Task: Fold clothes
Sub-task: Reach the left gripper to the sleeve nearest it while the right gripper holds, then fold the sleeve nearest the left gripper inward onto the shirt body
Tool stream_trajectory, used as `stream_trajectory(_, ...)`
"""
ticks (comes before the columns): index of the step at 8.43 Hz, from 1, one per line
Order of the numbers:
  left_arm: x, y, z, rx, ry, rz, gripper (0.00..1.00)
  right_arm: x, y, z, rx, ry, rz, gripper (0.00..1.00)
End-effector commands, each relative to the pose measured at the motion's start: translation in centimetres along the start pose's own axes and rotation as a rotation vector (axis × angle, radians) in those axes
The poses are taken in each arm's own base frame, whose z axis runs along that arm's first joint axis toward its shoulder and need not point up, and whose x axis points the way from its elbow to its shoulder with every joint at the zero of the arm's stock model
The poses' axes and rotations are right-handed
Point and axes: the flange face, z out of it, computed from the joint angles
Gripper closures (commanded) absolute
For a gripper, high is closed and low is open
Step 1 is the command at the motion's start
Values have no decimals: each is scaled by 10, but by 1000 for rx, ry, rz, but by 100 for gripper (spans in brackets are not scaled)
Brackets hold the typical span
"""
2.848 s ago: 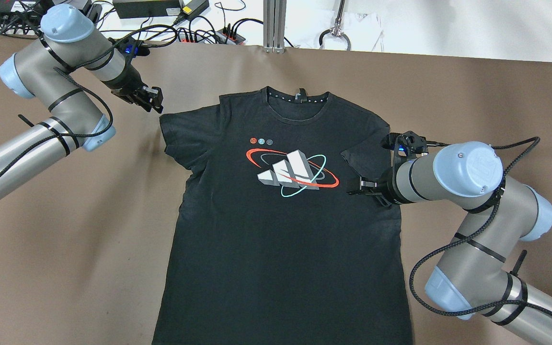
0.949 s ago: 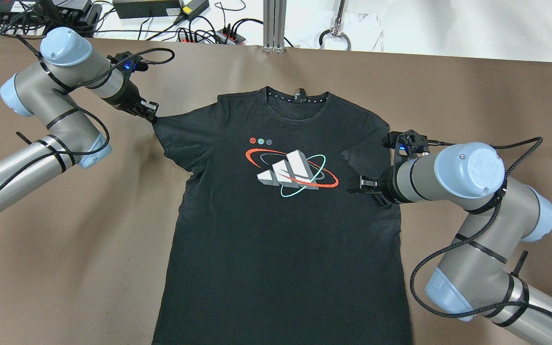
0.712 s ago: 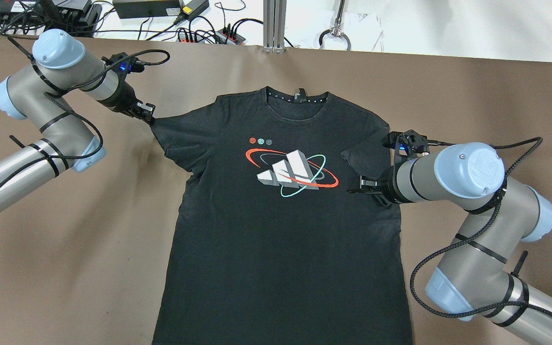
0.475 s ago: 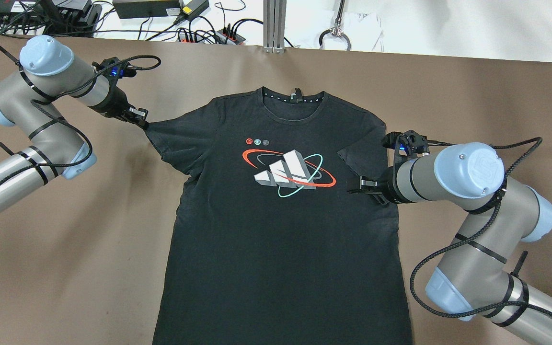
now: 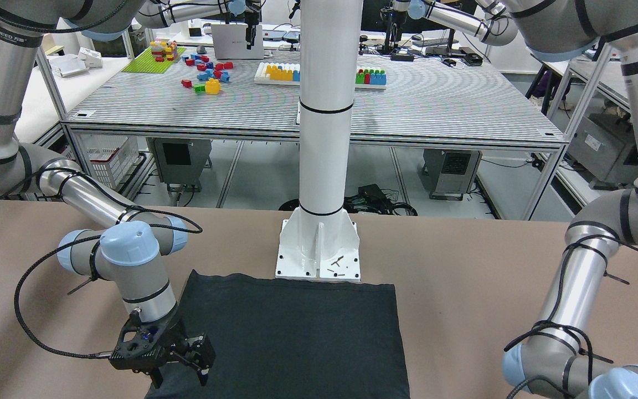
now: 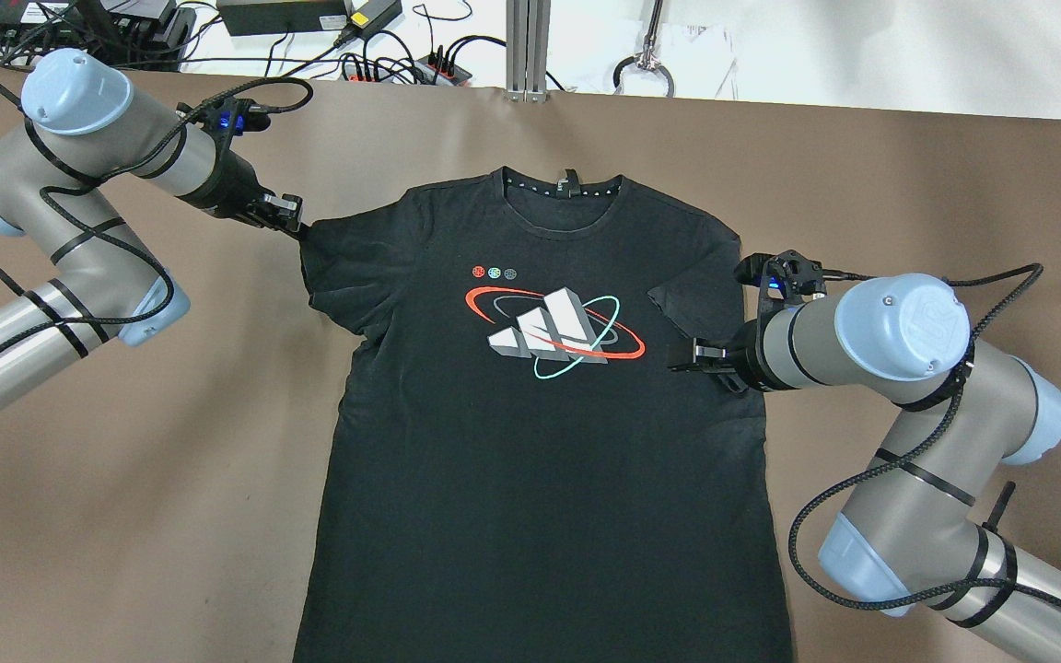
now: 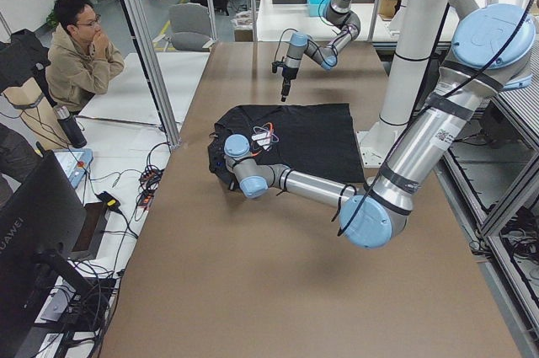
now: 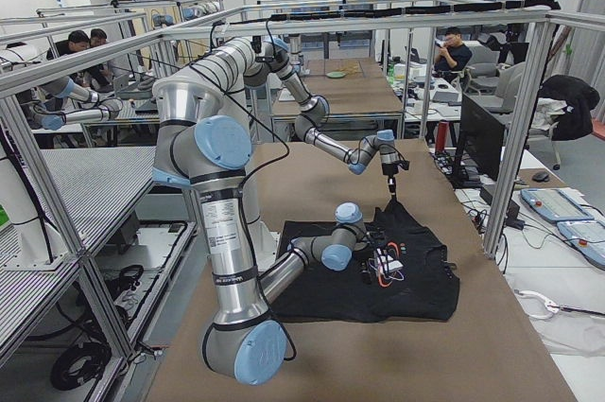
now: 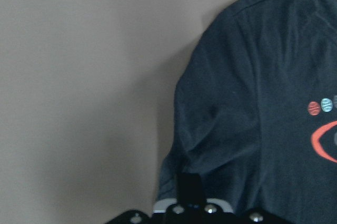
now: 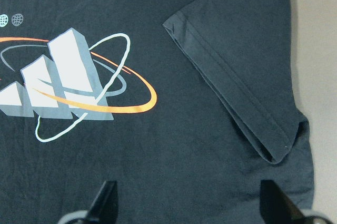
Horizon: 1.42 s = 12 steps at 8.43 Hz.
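A black T-shirt [image 6: 540,460] with a white, red and teal logo [image 6: 556,331] lies face up on the brown table. My left gripper [image 6: 291,219] is shut on the edge of its left sleeve [image 6: 346,267]; the left wrist view shows the sleeve cloth [image 9: 210,145] running into the fingers. My right gripper [image 6: 689,359] is open and empty, low over the chest beside the right sleeve [image 6: 696,290], which is folded inward. The right wrist view shows this folded sleeve [image 10: 247,87] and both spread fingers [image 10: 105,200]. The front view shows the shirt's plain hem part [image 5: 297,332] and my right gripper [image 5: 186,360].
Cables and power strips [image 6: 355,55] and an aluminium post [image 6: 526,46] lie past the table's far edge. The white pillar's base [image 5: 319,249] stands just behind the hem. A seated person [image 7: 80,59] is beyond the table's end. Bare brown table [image 6: 125,479] surrounds the shirt.
My left gripper reached the left sleeve, shut on it and pulled it outward to the left, shifting the shirt slightly, then came back a little right. The right arm has not moved.
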Motion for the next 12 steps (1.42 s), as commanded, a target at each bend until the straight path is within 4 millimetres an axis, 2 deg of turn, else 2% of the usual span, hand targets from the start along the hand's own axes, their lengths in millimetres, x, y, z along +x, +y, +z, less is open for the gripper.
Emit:
stream_trajectory(1, 79, 26, -5, 49, 71, -109, 100, 1, 0, 1, 0, 2, 1, 5)
stream_trajectory(2, 118, 53, 22, 72, 70, -114, 100, 3, -2, 1, 0, 7, -1, 5)
stream_trajectory(3, 144, 70, 43, 98, 61, -113, 100, 6, -4, 1, 4, 12, 1, 5)
stream_trajectory(6, 190, 98, 76, 114, 66, -136, 100, 9, -6, 2, 5, 17, 5, 5)
stream_trajectory(7, 190, 97, 77, 121, 60, -137, 100, 8, -6, 1, 5, 15, 5, 5)
stream_trajectory(8, 187, 94, 84, 117, 46, -139, 100, 9, -6, 1, 5, 17, 5, 5)
stream_trajectory(9, 190, 80, 96, 121, 26, -143, 100, 9, -5, 2, 2, 16, 4, 5)
stream_trajectory(10, 203, 60, 105, 153, 5, -152, 100, 9, -4, 2, 1, 15, 4, 5)
stream_trajectory(11, 203, 34, 106, 181, -17, -167, 100, 9, -4, 3, -1, 16, 4, 5)
stream_trajectory(12, 197, 17, 108, 190, -39, -178, 100, 10, -4, 5, -3, 20, 5, 5)
